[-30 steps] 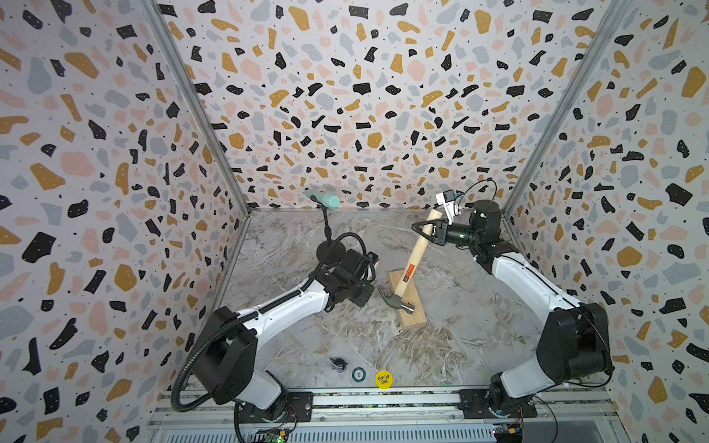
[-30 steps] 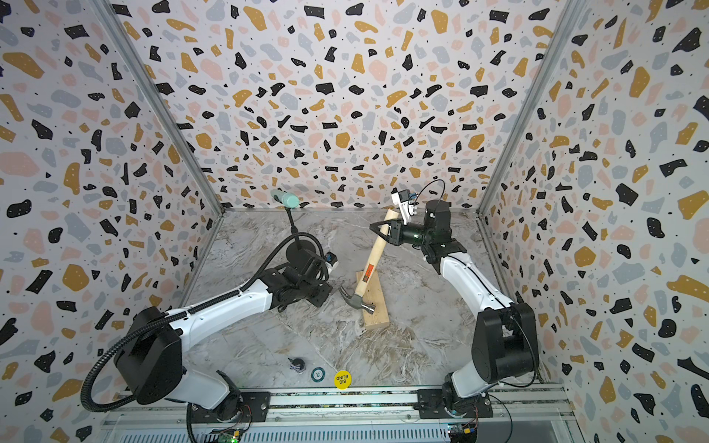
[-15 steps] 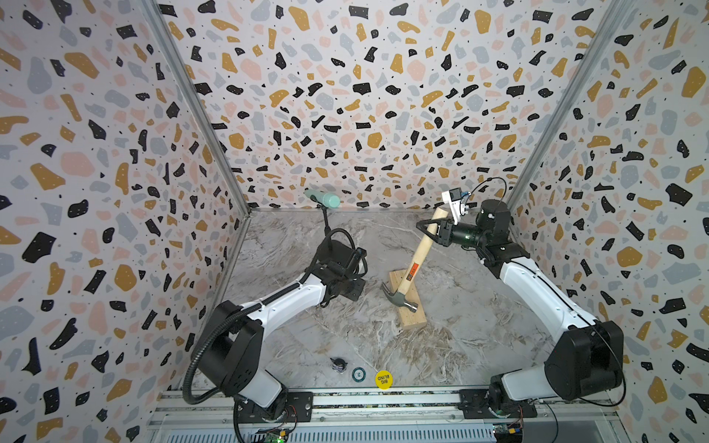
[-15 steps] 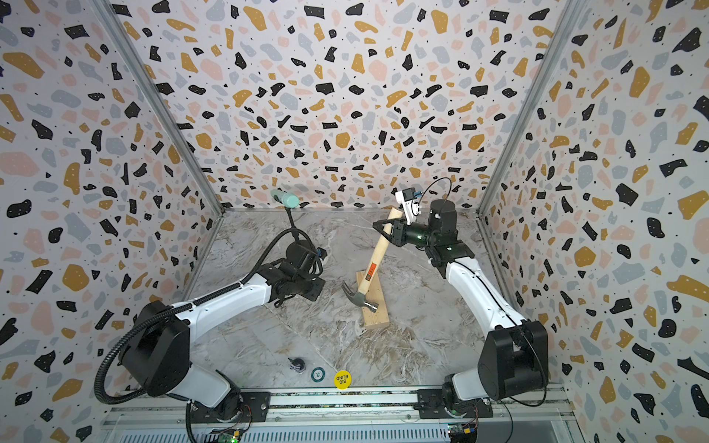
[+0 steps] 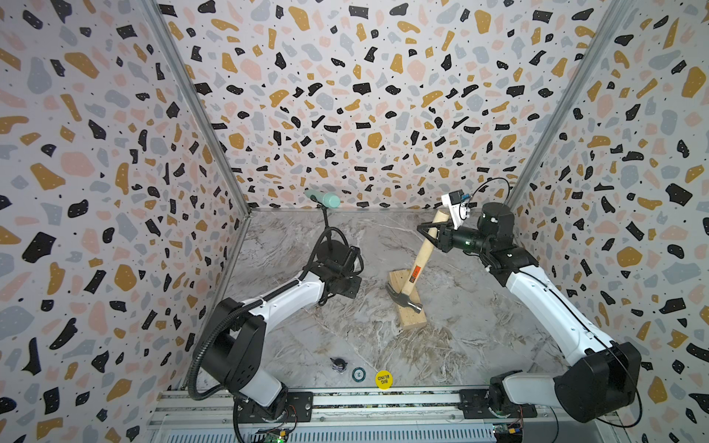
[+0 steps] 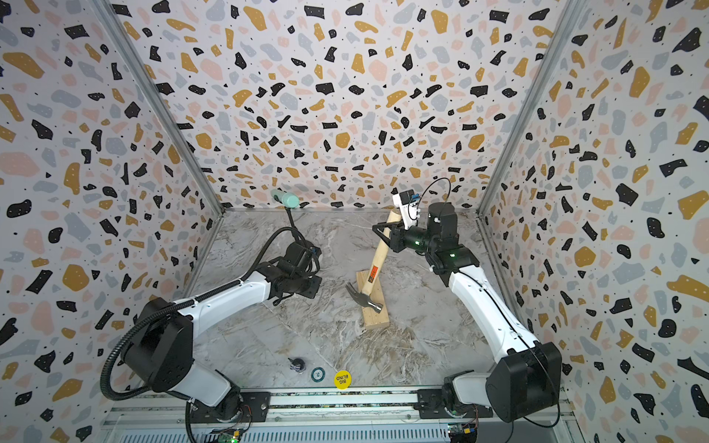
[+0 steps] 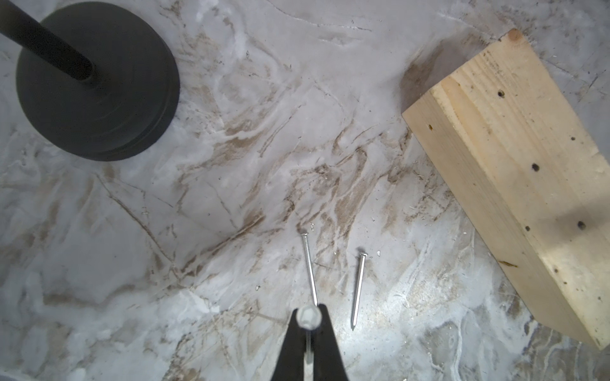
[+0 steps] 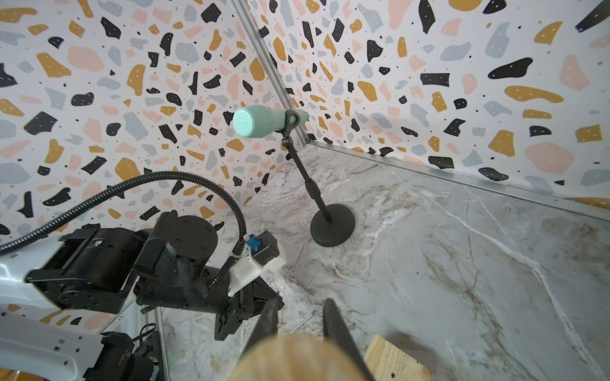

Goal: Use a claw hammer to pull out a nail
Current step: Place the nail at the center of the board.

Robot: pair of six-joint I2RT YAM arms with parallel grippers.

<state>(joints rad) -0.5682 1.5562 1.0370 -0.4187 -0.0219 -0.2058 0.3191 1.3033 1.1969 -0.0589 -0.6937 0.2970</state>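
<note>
- The right gripper [image 5: 430, 234] is clamped on the claw hammer [image 5: 419, 268], way up near the butt end of the wooden handle. The hammer leans steeply with its steel head hanging above the wood block [image 5: 413, 319], claw side facing the left arm.
- The left gripper [image 7: 308, 313] hangs over the table [image 7: 231, 198] off to the block's side, fingers pinched together. There's a thin grey shaft between them with a blurry round end at the tips, so I'd say it's holding the nail [image 7: 308, 319].
- On the marble just past those tips there are two more lying flat: the first loose nail [image 7: 309, 269] and the second loose nail [image 7: 359, 287]. They're near each other but not touching.
- The part of the block the left wrist view shows has only dark pinholes, nothing sticking up. I can't check the bit under the hammer head.
- My read: the pulling is done and this is the drop-off step.
- Next move, I reckon: open the left fingers low over the table so the nail lands by the others without bouncing, then lift clear.
- The right arm should hold the hammer steady or lay it down gently. A grip that far up the handle gives the head plenty of swing.
</note>
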